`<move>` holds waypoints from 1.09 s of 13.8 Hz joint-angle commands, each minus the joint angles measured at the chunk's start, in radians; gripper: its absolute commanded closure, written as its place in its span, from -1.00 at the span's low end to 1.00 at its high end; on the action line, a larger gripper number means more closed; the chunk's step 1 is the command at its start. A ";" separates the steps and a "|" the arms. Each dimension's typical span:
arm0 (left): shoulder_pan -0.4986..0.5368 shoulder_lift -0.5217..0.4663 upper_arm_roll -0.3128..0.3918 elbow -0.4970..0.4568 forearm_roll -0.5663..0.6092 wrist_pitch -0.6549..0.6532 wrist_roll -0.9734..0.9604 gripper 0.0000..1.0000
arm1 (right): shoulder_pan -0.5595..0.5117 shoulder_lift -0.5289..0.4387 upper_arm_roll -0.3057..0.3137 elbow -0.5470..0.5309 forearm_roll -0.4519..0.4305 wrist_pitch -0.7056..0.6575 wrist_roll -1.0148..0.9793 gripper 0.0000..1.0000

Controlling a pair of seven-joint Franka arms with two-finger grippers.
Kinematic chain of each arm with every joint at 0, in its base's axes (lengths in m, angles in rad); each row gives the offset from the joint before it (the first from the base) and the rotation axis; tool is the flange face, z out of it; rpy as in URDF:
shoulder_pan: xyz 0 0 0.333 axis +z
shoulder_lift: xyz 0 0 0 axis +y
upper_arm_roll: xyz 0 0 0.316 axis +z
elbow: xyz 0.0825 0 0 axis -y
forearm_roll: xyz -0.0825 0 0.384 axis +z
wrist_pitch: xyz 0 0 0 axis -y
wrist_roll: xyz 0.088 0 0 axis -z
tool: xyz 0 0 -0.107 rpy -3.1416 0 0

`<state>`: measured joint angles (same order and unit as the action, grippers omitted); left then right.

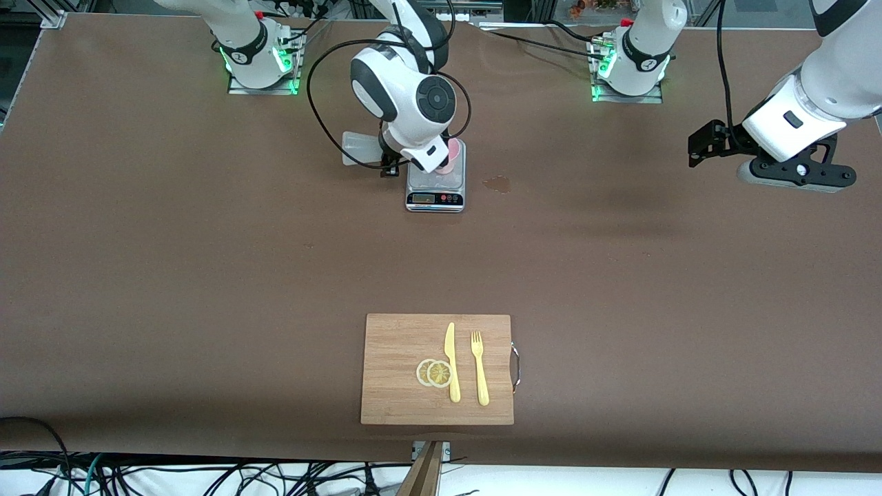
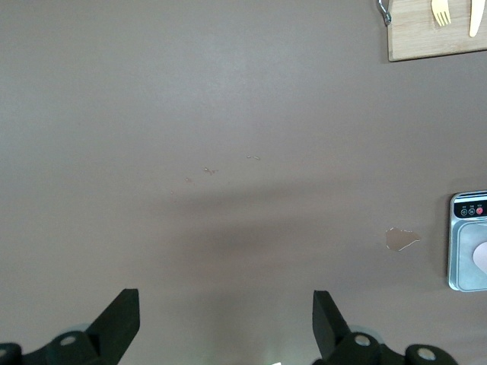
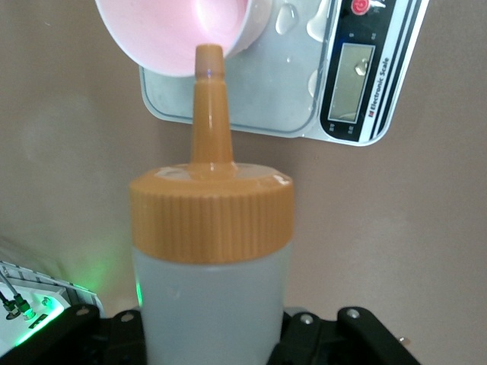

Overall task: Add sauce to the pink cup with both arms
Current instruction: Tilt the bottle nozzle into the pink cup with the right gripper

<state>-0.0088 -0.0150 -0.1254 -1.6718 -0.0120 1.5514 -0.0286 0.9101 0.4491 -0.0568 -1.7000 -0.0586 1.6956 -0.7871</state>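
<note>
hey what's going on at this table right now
The right end effector is shut on the sauce bottle, tipped so its orange nozzle points into the pink cup, which stands on the grey kitchen scale. The left end effector waits open over bare table toward its own end. A small spill lies beside the scale.

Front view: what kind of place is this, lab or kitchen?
Most likely a robot lab staged as a kitchen. Two bolted-down arms work over a brown-covered table, loose cables hang at its edge, and the props are kitchen items: a scale, a cutting board with a knife and fork.
</note>
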 commanded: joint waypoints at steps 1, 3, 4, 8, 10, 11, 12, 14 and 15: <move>0.004 0.007 0.001 0.026 -0.022 -0.021 -0.004 -1.00 | 0.013 0.023 0.003 0.046 -0.029 -0.037 0.032 0.90; 0.006 0.007 0.004 0.026 -0.022 -0.019 -0.002 -1.00 | 0.020 0.039 0.003 0.063 -0.050 -0.062 0.051 0.90; 0.006 0.007 0.004 0.026 -0.020 -0.019 -0.002 -1.00 | 0.021 0.042 0.005 0.075 -0.058 -0.073 0.052 0.90; 0.007 0.007 0.007 0.026 -0.020 -0.021 -0.002 -1.00 | 0.038 0.068 0.015 0.117 -0.095 -0.112 0.091 0.90; 0.023 0.007 0.006 0.026 -0.020 -0.021 0.004 -1.00 | 0.035 0.069 0.017 0.117 -0.086 -0.111 0.091 0.89; 0.024 0.007 0.006 0.024 -0.020 -0.021 0.006 -1.00 | 0.035 0.068 0.017 0.117 -0.083 -0.103 0.083 0.89; 0.024 0.007 0.006 0.026 -0.020 -0.021 0.006 -1.00 | 0.032 0.062 0.014 0.115 -0.064 -0.100 0.074 0.89; 0.024 0.007 0.006 0.026 -0.020 -0.021 0.006 -1.00 | -0.011 0.036 0.006 0.102 0.063 -0.097 0.007 0.88; 0.024 0.007 0.006 0.026 -0.020 -0.021 0.006 -1.00 | -0.037 0.024 0.005 0.099 0.103 -0.091 -0.026 0.88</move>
<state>0.0085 -0.0150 -0.1183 -1.6717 -0.0121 1.5514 -0.0296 0.9267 0.5036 -0.0536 -1.6089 -0.0351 1.6180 -0.7422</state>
